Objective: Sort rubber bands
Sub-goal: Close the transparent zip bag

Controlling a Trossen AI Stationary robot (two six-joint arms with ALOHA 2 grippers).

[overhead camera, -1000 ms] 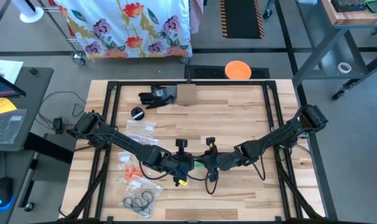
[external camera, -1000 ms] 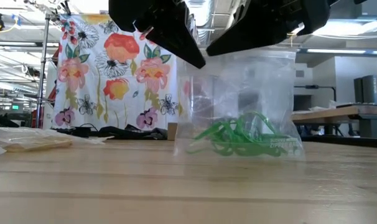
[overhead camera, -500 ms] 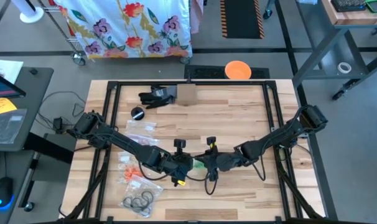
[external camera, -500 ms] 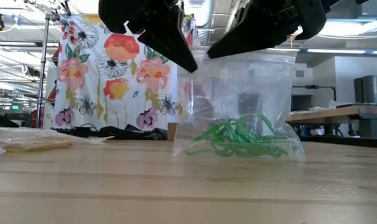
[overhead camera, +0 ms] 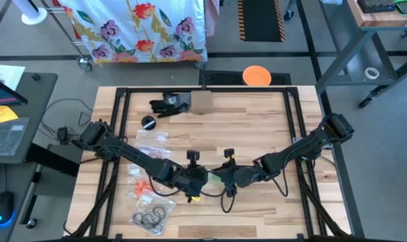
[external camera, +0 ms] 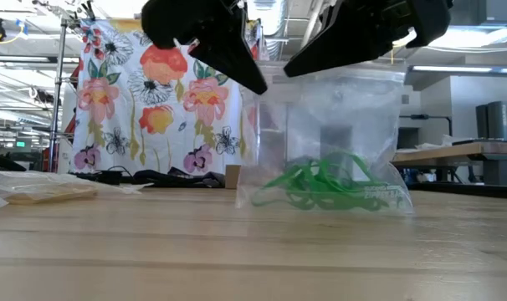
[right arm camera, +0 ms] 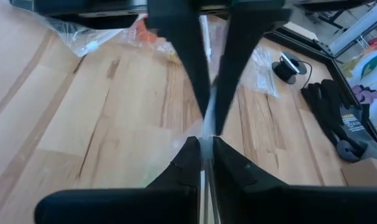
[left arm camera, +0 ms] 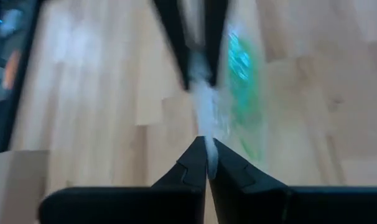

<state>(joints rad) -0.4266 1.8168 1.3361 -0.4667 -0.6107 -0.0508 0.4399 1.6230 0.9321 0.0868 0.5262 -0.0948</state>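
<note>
Mostly the rubber bands (external camera: 320, 186) showed as a tangle of thin green loops heaped at the bottom of a clear zip bag (external camera: 337, 125) that stood upright on the wooden desk (external camera: 237, 251), near its middle. Both hands met at the bag's top edge: the left hand (overhead camera: 202, 180) and the right hand (overhead camera: 220, 179) were each pressed together on the plastic, pinching the rim from opposite sides.

From the low view the bag's glossy, wrinkled walls and the green heap were plain, with dark fingers (external camera: 237, 58) slanting down onto the rim from above; a floral cloth (external camera: 153, 92) hung in the room behind. From above, the green was only a small spot between the two hands, but that view also showed more bags lying flat at the left of the desk: one with orange bands (overhead camera: 144, 185), one with dark loops (overhead camera: 150, 217), and a clear bag (overhead camera: 153, 138) farther up. A black glove (overhead camera: 168, 103) and a small cardboard box (overhead camera: 201, 102) lay near the desk's far edge.

The left wrist view caught the left hand (left arm camera: 206, 163) closed on a thin pale strip of plastic, green blurred beside it. The right wrist view showed the right hand (right arm camera: 204, 158) likewise closed on the film, the other arm's fingers (right arm camera: 188, 56) opposite, over pale planked wood.
</note>
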